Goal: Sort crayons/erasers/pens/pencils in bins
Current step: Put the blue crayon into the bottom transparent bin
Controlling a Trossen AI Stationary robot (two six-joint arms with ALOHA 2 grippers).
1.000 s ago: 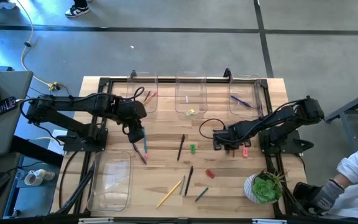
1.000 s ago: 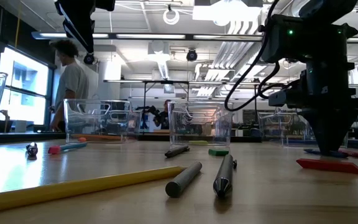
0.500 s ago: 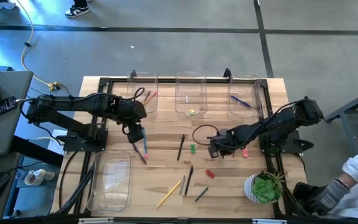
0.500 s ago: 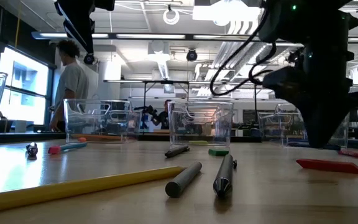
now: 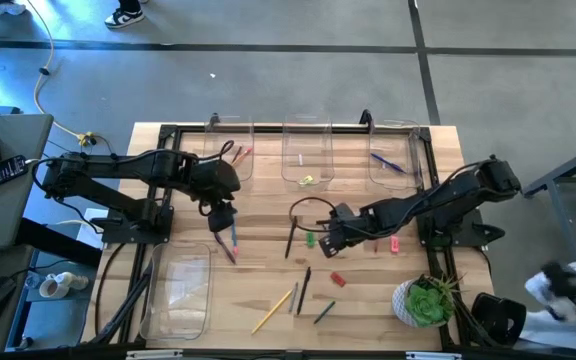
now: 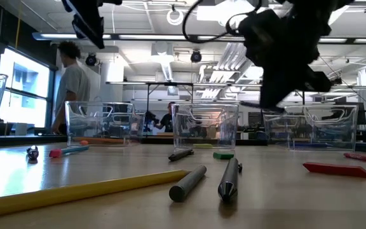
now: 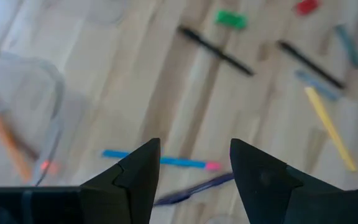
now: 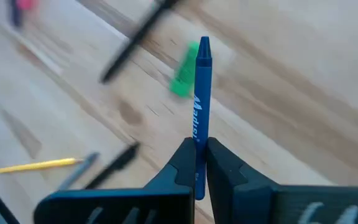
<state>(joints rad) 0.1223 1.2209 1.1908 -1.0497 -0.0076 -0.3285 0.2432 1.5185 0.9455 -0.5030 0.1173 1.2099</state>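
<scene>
We had the right gripper (image 8: 196, 163) over the middle of the surface (image 5: 268, 262), its jaws pinched on a blue crayon (image 8: 200, 106) that stuck out past the fingertips. In the high view that gripper (image 5: 332, 232) hung just at three o'clock of a green eraser (image 5: 310, 239). The left gripper (image 7: 194, 163) hovered with jaws spread and nothing between them, above a blue stick with a pink end (image 7: 160, 160) and a purple pen (image 7: 194, 187); from overhead it sat (image 5: 221, 213) towards nine o'clock of centre.

By our reading the sorting was barely under way. Of the three bins along the twelve o'clock edge, the left one (image 5: 230, 163) held a couple of reddish and dark sticks, the middle one (image 5: 306, 155) a small pale piece and a small yellow piece, and the right one (image 5: 395, 155) a blue stick. The long bin (image 5: 179, 293) at about seven o'clock looked empty.

Much was left loose on the surface: a black pen (image 5: 291, 236), the green eraser, a red eraser (image 5: 337, 279), a pink piece (image 5: 395, 244) near three o'clock, a yellow pencil (image 5: 272, 311), and several dark sticks around six o'clock (image 5: 304, 290). A potted plant (image 5: 427, 301) stood at five o'clock.

We judged the held crayon was yet to be carried to a bin.
</scene>
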